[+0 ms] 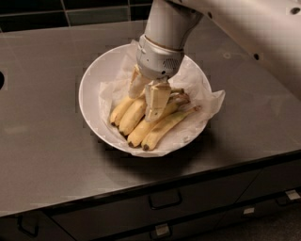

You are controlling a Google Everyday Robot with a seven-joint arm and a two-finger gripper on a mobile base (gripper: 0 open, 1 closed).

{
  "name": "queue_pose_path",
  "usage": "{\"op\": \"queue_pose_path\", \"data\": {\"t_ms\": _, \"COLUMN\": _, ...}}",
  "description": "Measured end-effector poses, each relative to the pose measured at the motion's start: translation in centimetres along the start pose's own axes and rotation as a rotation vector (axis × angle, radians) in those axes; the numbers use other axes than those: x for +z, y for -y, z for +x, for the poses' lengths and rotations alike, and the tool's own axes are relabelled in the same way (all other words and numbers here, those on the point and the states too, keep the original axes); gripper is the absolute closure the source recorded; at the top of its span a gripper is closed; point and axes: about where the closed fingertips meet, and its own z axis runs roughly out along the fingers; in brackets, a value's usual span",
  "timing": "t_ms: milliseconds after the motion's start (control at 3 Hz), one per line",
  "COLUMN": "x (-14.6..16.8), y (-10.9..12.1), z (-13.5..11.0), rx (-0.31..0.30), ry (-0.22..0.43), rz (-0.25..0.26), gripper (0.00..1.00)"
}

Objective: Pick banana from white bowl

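Observation:
The white bowl (91, 89) stands on the dark counter, lined with crumpled white paper (197, 80). Several yellow bananas lie in it side by side, their stems pointing to the back right. My gripper (144, 104) reaches down at a slight tilt into the bowl from above. Its two pale fingers (155, 100) straddle the upper part of the banana (130, 120) that is second from the left, and they are part open. The banana still rests on the paper among the others. The gripper hides the bananas' stem ends on the left.
The grey counter (51, 155) runs around the bowl, with its front edge just below the bowl and drawers (164, 200) under it. A dark tiled wall (70, 12) stands behind. My white arm (244, 33) crosses the upper right.

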Motion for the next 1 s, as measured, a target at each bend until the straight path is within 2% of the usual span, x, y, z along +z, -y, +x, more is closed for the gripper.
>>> {"op": "queue_pose_path", "data": {"t_ms": 1000, "x": 2.1, "y": 0.9, "z": 1.9, "rx": 0.012, "ry": -0.029, "rz": -0.029, "gripper": 0.47}}
